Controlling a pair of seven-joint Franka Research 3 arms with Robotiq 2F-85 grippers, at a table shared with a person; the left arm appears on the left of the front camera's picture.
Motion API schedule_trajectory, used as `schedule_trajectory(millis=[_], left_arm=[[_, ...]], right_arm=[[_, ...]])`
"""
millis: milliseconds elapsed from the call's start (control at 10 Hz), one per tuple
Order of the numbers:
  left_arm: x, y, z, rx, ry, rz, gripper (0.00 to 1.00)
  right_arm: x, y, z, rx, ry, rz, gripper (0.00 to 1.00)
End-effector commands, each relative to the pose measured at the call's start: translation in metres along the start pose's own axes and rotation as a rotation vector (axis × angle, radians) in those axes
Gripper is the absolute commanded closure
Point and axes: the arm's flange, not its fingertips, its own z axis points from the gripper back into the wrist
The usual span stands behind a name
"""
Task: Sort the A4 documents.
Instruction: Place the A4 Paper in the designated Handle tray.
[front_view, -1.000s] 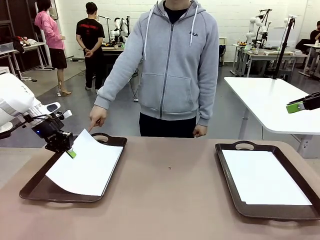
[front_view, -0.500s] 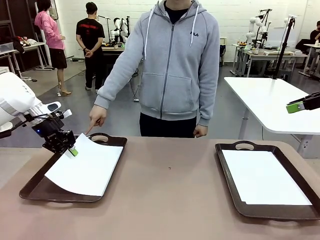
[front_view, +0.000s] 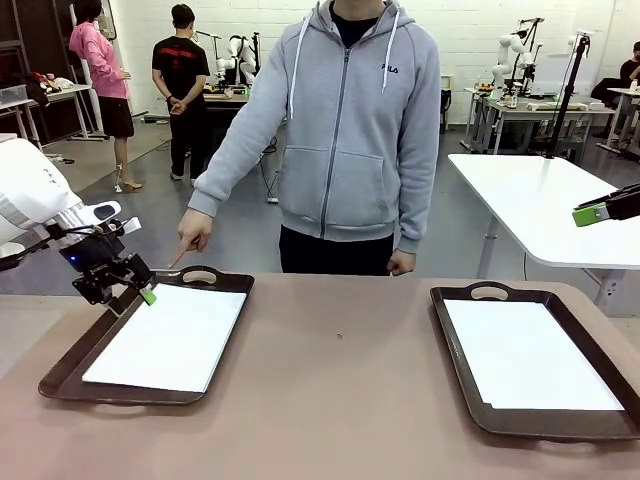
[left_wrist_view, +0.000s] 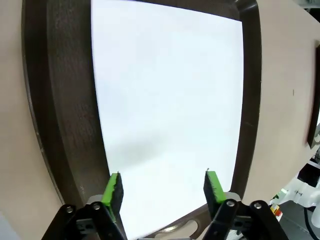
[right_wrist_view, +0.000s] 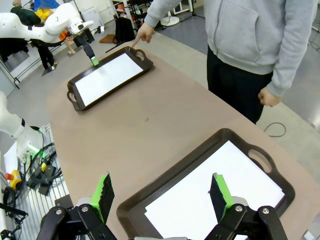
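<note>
One A4 document (front_view: 165, 338) lies flat in the left brown tray (front_view: 65, 372). My left gripper (front_view: 132, 295) hovers just above that tray's far left corner, open, with nothing between its green pads; in the left wrist view the left gripper (left_wrist_view: 162, 187) looks straight down on the white sheet (left_wrist_view: 165, 90). A second A4 document (front_view: 525, 355) lies in the right tray (front_view: 445, 345). My right gripper (front_view: 600, 210) hangs open high at the right edge. In the right wrist view the right gripper (right_wrist_view: 162, 195) is above the right sheet (right_wrist_view: 220, 205).
A person in a grey hoodie stands at the far side. One hand (front_view: 192, 235) points a finger down at the left tray's far handle (front_view: 200, 273). Bare brown tabletop (front_view: 340, 380) lies between the trays. A white table (front_view: 540, 200) stands behind on the right.
My left gripper opened and let go of the sheet's corner. The sheet, tilted up before, dropped flat into the left tray. The gripper drew slightly back to the left.
</note>
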Motion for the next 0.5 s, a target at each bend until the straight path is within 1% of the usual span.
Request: schedule_trajectory(millis=[0, 400], left_arm=[[-0.0049, -0.003, 0.0118, 0.053, -0.004, 0.02, 0.0], [-0.0077, -0.0043, 0.0187, 0.064, -0.039, 0.036, 0.0]], right_arm=[[0.0005, 0.0001, -0.0003, 0.006, -0.013, 0.002, 0.0], [0.0005, 0.0001, -0.0003, 0.006, -0.013, 0.002, 0.0]])
